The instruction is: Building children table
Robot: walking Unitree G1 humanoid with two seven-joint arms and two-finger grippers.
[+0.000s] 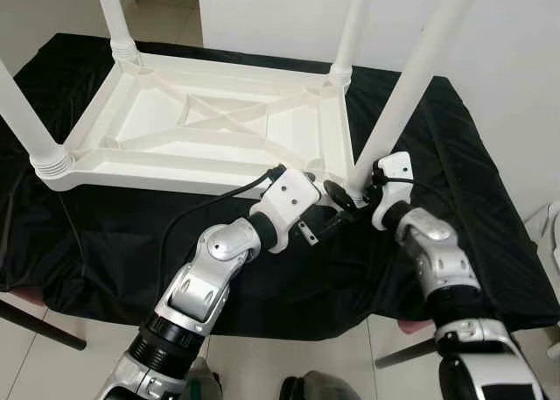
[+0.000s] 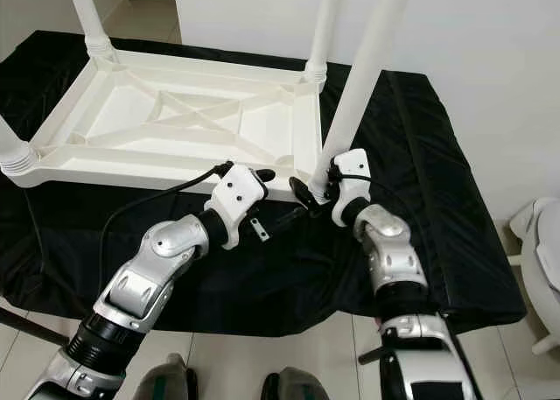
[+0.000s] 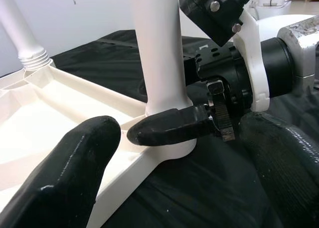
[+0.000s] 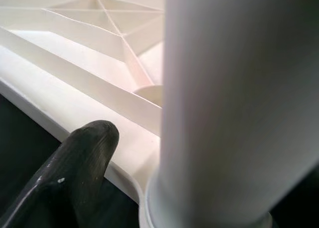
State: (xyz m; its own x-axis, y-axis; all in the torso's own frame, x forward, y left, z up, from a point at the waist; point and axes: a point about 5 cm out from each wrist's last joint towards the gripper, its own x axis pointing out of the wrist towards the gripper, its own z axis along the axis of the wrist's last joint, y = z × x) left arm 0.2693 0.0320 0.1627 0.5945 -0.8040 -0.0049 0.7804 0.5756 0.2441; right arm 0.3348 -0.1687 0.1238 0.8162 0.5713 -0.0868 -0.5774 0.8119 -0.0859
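A white plastic children's table (image 1: 219,124) lay upside down on a bench draped in black cloth (image 1: 455,190), its ribbed, cross-braced underside facing up. Going left to right in the head views, one white leg (image 1: 22,115) stood in the near left corner socket, another leg (image 1: 114,15) in the far left corner, a third leg (image 1: 350,28) in the far right corner, and a fourth leg (image 1: 416,72) rose tilted from the near right corner.

The left gripper (image 1: 337,199) reached in from the left along the table's near edge, toward the base of that fourth leg. Its fingers (image 3: 65,183) were spread apart and held nothing; in the left wrist view one lay in front of the table rim and the other at the far side of the frame.

The right gripper (image 3: 169,128) was at the foot of the near right leg, right beside the corner socket. One black finger (image 4: 75,163) lay against the leg's base just above the rim; the leg hid the other finger, so whether the leg was clamped could not be told.

Pale floor tiles (image 1: 262,365) showed below the bench edge.
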